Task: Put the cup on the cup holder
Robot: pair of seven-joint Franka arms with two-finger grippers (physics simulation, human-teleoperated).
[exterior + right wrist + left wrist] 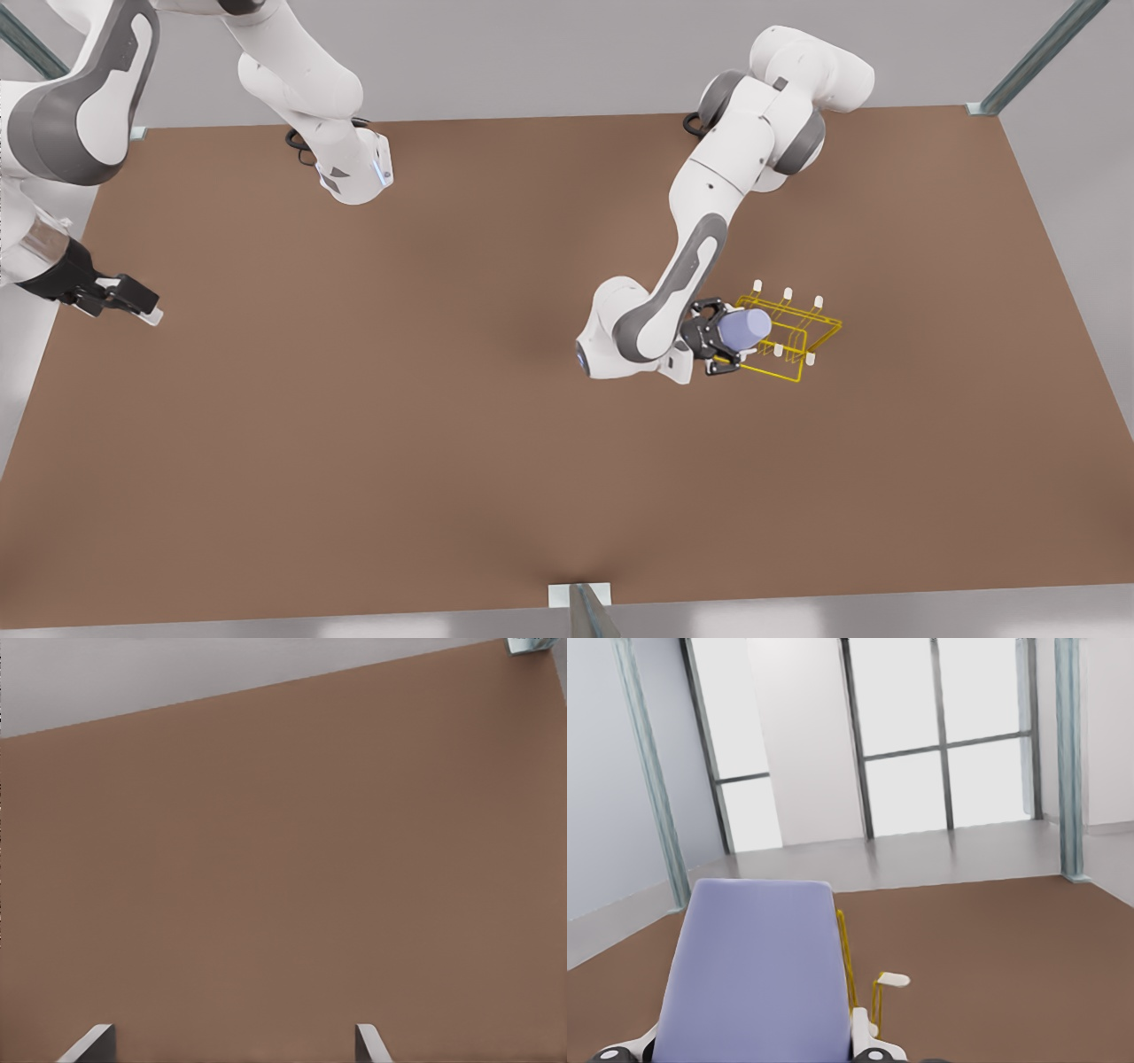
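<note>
With left gripper (722,341) clamped on the cup (744,328) over the cup holder (797,341), align onto a peg; right gripper (133,301), jaws apart, waits far left.

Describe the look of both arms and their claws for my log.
Both arms are glossy white with grey joint panels. The left claw is black, with white fingertips. The right claw is black with pale fingertips below a silvery wrist band. A black cable loops at each arm's base, and one white link carries a small blue light.
</note>
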